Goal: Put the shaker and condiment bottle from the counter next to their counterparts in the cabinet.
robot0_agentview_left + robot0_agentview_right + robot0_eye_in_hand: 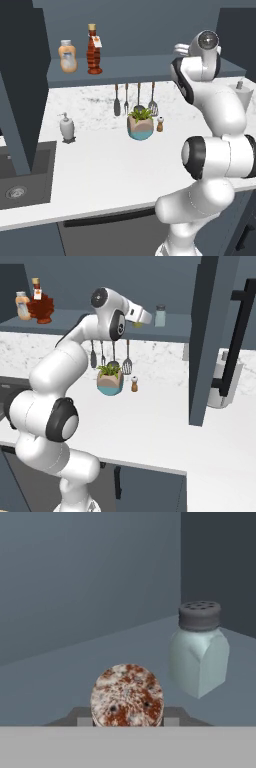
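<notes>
My hand (127, 721) pinches the little round shaker (127, 695) with its speckled brown cap, just beside the smooth pale grey-green shaker (199, 654) on the cabinet (75, 657) shelf.

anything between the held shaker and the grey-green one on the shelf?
No. In the hand view, only bare shelf separates the shaker in the gripper from the grey-green shaker; they stand apart.

two shakers (127, 695), two bottles (68, 56)
</notes>
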{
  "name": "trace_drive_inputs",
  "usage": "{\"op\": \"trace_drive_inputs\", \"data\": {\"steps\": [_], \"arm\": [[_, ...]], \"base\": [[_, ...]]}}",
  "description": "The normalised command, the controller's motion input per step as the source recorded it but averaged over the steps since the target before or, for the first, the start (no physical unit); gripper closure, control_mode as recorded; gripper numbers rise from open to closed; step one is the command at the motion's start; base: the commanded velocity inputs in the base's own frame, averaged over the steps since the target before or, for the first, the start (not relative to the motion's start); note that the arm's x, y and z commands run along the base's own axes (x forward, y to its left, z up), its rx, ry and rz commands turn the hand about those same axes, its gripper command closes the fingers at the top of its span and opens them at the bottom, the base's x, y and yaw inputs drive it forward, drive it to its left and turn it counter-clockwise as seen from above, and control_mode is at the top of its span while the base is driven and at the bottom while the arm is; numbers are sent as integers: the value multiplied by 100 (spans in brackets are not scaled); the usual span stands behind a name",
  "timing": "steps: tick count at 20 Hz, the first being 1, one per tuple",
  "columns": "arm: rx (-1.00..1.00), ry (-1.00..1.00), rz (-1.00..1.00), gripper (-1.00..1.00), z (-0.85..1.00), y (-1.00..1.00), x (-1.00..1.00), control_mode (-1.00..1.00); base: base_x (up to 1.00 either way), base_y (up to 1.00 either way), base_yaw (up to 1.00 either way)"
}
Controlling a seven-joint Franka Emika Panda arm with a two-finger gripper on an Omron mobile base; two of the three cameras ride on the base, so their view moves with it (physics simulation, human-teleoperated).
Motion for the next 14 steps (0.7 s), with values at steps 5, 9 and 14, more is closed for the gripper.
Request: {"op": "trace_drive_inputs", "data": {"steps": [5,9,14], "arm": [[0,0,0,100,-22,0,14,-100],[-2,0,0,-100,-27,0,20,-100],[0,1,0,-100,-23,-2,32,-100]], "base": [[0,0,0],[0,0,0],[0,0,0]]}}
